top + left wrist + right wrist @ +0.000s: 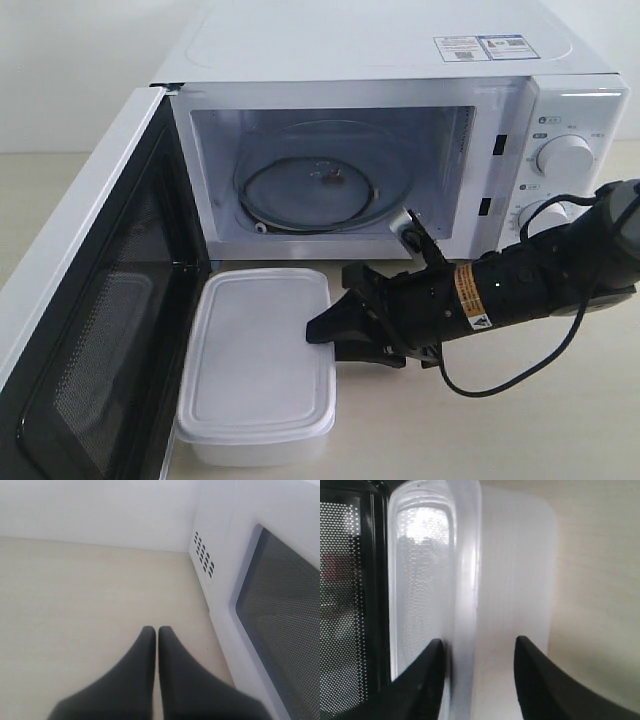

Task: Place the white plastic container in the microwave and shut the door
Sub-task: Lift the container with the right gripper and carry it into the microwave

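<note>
Arm (540, 275) low, right gripper (325, 342) spread astride white plastic container (250, 370) rim

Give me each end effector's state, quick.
Left end effector: closed, empty.
Right end effector: open, astride the white plastic container's edge.

Container (258, 365) (lidded) before open microwave (380, 45).

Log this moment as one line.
door open | white plastic container on table outside microwave | right gripper open at container's edge | left gripper shut, empty
</note>
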Robot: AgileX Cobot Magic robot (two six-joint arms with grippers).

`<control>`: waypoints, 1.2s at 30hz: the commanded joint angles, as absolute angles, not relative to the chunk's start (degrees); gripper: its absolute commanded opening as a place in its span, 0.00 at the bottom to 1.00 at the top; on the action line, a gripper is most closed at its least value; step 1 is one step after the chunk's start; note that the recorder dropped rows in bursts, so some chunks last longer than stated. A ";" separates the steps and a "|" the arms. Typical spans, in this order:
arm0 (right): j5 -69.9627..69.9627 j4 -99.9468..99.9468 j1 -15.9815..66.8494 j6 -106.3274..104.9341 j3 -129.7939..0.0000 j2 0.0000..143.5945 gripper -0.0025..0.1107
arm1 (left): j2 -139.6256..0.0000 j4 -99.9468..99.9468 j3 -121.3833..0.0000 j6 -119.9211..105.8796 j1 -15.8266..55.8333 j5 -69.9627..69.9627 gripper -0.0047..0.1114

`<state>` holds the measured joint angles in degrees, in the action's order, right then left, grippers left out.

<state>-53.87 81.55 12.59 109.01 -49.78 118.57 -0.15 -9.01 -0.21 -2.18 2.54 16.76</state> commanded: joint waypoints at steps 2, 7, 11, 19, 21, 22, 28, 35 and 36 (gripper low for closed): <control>-54.86 81.79 12.70 108.94 -49.98 118.51 0.15 | 0.00 -9.10 0.00 -1.87 2.34 16.95 0.08; -54.62 81.79 12.70 107.86 -49.98 118.51 0.02 | 0.00 -9.10 0.00 -1.87 2.34 16.95 0.08; -54.62 81.79 12.70 106.90 -49.98 118.51 0.02 | 0.00 -9.10 0.00 -1.87 2.34 16.95 0.08; -53.98 81.79 12.57 104.77 -49.98 115.56 0.02 | 0.00 -9.10 0.00 -1.87 2.34 16.95 0.08; -51.89 82.43 12.57 104.63 -49.98 113.12 0.02 | 0.00 -9.10 0.00 -1.87 2.34 16.95 0.08; -50.53 83.08 12.57 104.89 -49.98 111.76 0.02 | 0.00 -9.10 0.00 -1.87 2.34 16.95 0.08; -48.23 89.29 12.57 110.97 -49.85 104.83 0.02 | 0.00 -9.10 0.00 -1.87 2.34 16.95 0.08; -48.13 89.54 12.57 112.43 -49.63 101.08 0.02 | 0.00 -9.10 0.00 -1.87 2.34 16.95 0.08; -48.13 89.54 12.57 112.86 -49.63 101.10 0.02 | 0.00 -9.10 0.00 -1.87 2.34 16.95 0.08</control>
<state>-47.62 89.54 12.59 111.95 -49.69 102.17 -0.15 -8.90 -0.21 -2.18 2.42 16.76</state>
